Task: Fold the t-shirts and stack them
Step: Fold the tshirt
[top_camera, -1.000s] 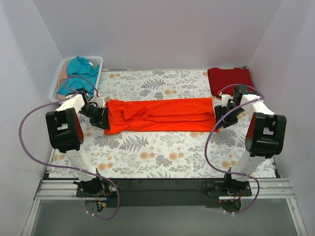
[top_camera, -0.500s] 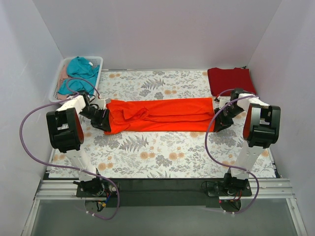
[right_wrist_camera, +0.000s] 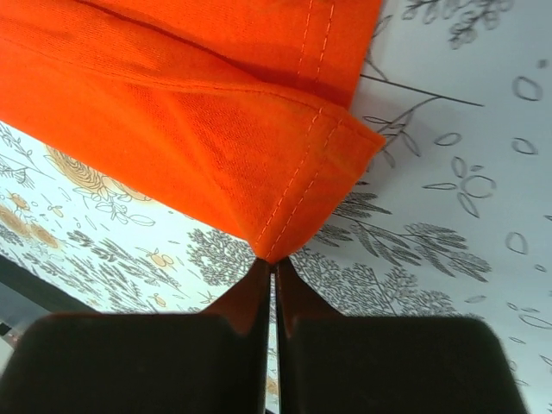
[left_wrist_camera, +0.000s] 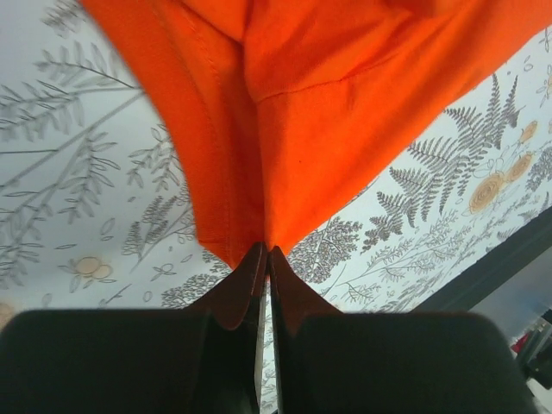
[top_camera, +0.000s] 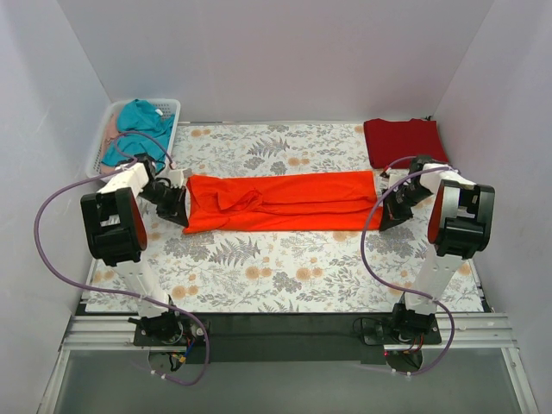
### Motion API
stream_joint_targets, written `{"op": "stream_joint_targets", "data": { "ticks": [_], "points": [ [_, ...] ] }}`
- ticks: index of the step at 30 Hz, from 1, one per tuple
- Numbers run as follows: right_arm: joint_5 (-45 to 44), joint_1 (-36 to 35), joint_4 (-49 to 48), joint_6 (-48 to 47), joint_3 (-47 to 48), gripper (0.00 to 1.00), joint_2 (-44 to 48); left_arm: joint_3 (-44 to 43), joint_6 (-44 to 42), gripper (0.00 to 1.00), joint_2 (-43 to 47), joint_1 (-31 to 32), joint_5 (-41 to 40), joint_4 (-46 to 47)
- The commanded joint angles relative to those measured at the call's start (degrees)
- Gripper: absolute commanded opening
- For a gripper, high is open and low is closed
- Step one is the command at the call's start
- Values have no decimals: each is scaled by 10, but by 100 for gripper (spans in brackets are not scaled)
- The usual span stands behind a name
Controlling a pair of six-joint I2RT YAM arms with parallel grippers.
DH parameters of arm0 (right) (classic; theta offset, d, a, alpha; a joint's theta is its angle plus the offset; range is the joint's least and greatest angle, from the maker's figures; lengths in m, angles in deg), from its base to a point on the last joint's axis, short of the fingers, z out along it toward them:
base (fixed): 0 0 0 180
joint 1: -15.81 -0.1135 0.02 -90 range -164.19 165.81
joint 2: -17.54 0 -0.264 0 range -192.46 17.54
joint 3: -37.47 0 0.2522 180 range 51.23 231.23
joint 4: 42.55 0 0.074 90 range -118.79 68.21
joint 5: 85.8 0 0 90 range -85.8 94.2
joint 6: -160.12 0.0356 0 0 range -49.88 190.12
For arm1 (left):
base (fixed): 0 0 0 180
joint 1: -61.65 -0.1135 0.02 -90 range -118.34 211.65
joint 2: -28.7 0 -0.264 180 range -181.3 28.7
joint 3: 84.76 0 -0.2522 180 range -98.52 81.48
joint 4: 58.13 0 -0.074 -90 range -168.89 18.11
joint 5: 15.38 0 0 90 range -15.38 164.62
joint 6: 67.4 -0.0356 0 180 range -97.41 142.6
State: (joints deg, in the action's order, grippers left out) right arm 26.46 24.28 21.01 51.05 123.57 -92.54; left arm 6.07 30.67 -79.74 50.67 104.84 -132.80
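The bright orange-red t-shirt point(top_camera: 280, 202) lies folded into a long band across the middle of the floral table. My left gripper point(top_camera: 178, 213) is shut on its left near corner; the orange-red t-shirt point(left_wrist_camera: 293, 121) rises from the pinched tips of the left gripper point(left_wrist_camera: 266, 252) in the left wrist view. My right gripper point(top_camera: 385, 216) is shut on the right near corner, where the stitched hem of the orange-red t-shirt point(right_wrist_camera: 216, 129) meets the right gripper point(right_wrist_camera: 273, 263). The darker crimson t-shirt point(top_camera: 403, 141) lies folded at the back right.
A white basket point(top_camera: 107, 131) at the back left holds a teal garment point(top_camera: 138, 129) and a pale pink one point(top_camera: 108, 136). Purple cables loop beside both arms. White walls close in the table on three sides.
Both grippers have closed on the near corners of the orange-red t-shirt. The right gripper lowered at the shirt's right end; the left end of the shirt shifted slightly.
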Motion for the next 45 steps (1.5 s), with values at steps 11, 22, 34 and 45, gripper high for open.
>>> {"op": "stream_joint_targets", "data": {
  "ticks": [11, 22, 34, 45],
  "points": [
    [-34, 15, 28, -55, 24, 1, 1, -51, 7, 0, -21, -5, -19, -8],
    [-44, 15, 24, -75, -13, 1, -1, 38, -2, 0, -5, -5, -58, 25],
    [-77, -12, 41, -152, -164, 1, 92, -31, 52, 0, -47, -5, -116, 62],
    [-25, -43, 216, -277, -15, 80, 182, -235, 105, 35, -56, -1, -83, -6]
  ]
}}
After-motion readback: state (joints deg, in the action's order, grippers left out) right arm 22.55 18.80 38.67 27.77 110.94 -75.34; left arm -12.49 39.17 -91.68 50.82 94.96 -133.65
